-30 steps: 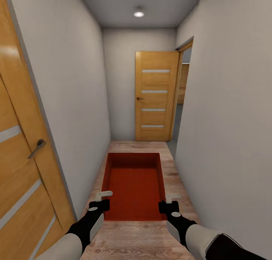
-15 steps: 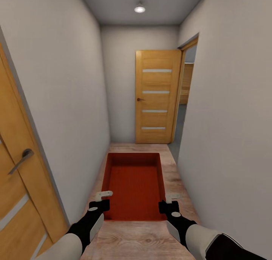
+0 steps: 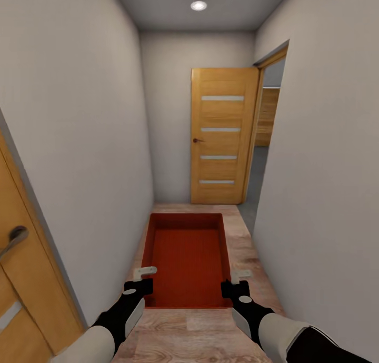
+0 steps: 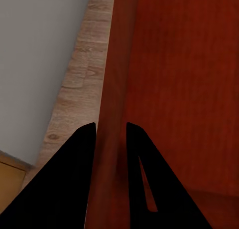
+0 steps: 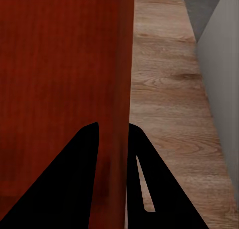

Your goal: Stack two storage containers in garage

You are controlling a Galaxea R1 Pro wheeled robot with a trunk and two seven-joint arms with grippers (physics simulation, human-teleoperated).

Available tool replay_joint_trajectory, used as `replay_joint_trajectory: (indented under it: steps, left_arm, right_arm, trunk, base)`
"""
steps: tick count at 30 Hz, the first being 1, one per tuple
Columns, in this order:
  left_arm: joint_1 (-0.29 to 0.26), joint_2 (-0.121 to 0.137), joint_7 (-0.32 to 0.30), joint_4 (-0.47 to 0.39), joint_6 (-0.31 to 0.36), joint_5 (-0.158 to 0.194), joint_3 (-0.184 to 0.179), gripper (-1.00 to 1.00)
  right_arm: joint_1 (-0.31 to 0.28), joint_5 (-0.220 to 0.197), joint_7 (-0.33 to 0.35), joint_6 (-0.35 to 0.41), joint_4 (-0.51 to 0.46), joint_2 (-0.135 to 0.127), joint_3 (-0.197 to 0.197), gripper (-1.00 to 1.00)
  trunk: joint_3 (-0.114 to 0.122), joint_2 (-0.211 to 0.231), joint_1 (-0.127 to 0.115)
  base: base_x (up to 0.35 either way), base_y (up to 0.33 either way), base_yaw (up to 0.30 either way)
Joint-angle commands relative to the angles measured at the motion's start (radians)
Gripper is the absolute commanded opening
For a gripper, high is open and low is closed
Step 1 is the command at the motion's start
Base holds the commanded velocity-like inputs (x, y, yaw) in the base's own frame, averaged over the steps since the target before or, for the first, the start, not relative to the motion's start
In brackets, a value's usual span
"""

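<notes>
Nearest the head camera, two black-and-white forearms reach forward and carry an orange-red storage container (image 3: 187,257) between them over a light wood plank hallway floor (image 3: 200,336). The left claw (image 3: 142,280) is closed on the container's left wall near the near corner, and the left wrist view shows its two dark fingers (image 4: 69,184) pinching that thin wall, one finger outside and one inside, with the container's red interior (image 4: 184,79) to one side and the plank floor (image 4: 74,89) and a grey-white wall to the other. The right claw (image 3: 236,281) grips the right wall the same way; in the right wrist view its fingers (image 5: 74,179) straddle the rim, with the red interior (image 5: 59,64) on one side and wood planks (image 5: 169,99) on the other. The container is open-topped and empty, its long axis pointing away from the robot down the corridor. At the near left edge stands part of a wooden door with a metal handle (image 3: 11,239). Plain white walls line both sides. Beyond the container, at the far end, a wooden door with four pale horizontal strips (image 3: 222,136) stands open beside a doorway in the right wall (image 3: 267,136), through which grey flooring and wood planking show. A round ceiling light (image 3: 198,5) glows above.
</notes>
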Motion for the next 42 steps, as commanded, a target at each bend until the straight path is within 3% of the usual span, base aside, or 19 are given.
replay_joint_trajectory:
  steps: [1, 42]
  left_arm:
    - [-0.001, 0.022, 0.010, -0.001, 0.006, 0.022, 0.061, -1.00]
    - [0.000, 0.022, 0.010, -0.001, 0.006, 0.023, 0.061, -1.00]
  right_arm:
    - [-0.001, 0.014, -0.001, -0.003, -0.005, -0.023, -0.074, -1.00]
    - [-0.001, 0.014, -0.001, -0.003, -0.005, -0.023, -0.074, -1.00]
  trunk:
    - [-0.001, -0.001, 0.001]
    - [-0.001, -0.001, 0.001]
  base:
    - [0.324, 0.015, 0.000]
    - [0.324, 0.001, 0.000]
